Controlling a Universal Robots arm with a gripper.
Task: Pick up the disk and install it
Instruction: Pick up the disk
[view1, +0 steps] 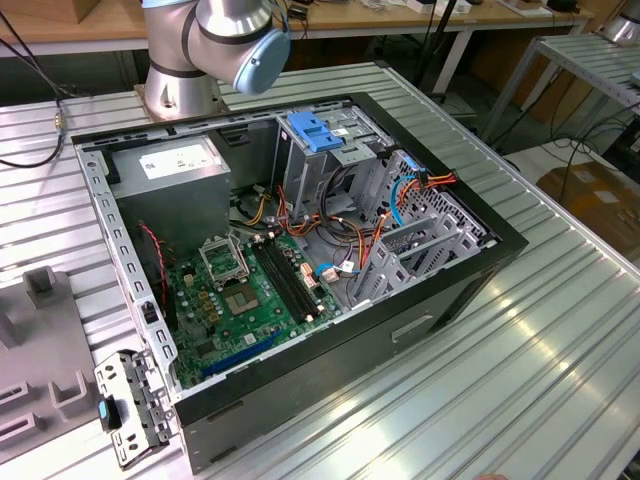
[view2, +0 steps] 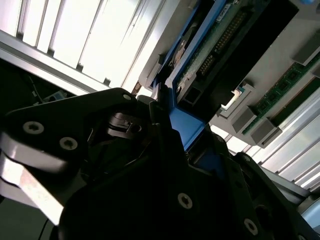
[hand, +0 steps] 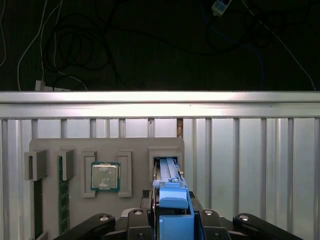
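Disk (hand: 171, 187) on edge in a slot of the grey holder tray (hand: 50, 150) on the bench (hand: 250, 160), blue rail (hand: 174, 207) clamped between closed fingers (view2: 159, 122). Grasp apparently made; not yet lifted clear, not yet installed in the open computer case (view1: 330, 385).

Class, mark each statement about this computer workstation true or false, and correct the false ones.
1. The computer case lies open with its green board showing. True.
2. The disk is already inside the computer case. False: it is at a slot of the grey holder, at the gripper.
3. A processor chip sits in the grey holder near the disk. True.
4. The table is wooden. False: it is ribbed metal.
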